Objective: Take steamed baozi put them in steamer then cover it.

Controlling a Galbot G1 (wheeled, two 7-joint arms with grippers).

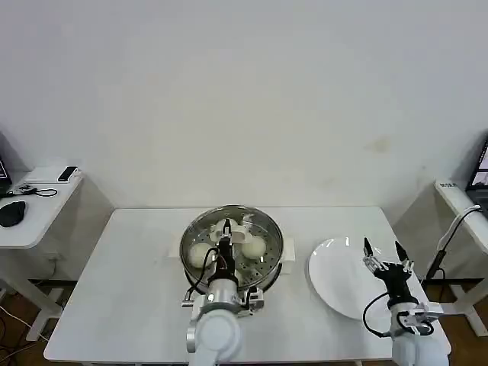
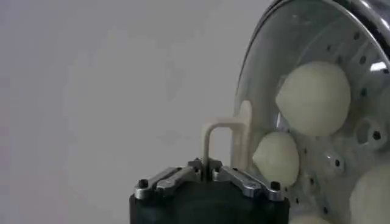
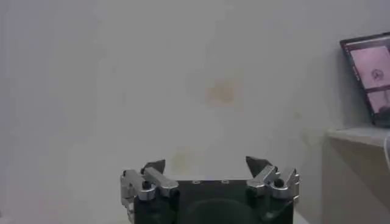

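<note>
Now we pinch the cover [image 1: 229, 232] by its handle [image 2: 214, 141] with our left gripper [image 1: 226, 232], directly over the steamer [image 1: 272, 263]; our right gripper [image 1: 383, 252], spread, idles at three o'clock.

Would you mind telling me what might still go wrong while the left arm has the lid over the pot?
1. The left gripper pinches only the thin handle of the cover; the glass could twist or slip.
2. The cover's rim may land off-centre on the steamer, leaving it tilted.
3. The baozi sit high under the glass and could be pressed.

The right gripper hangs open above the plate.
</note>
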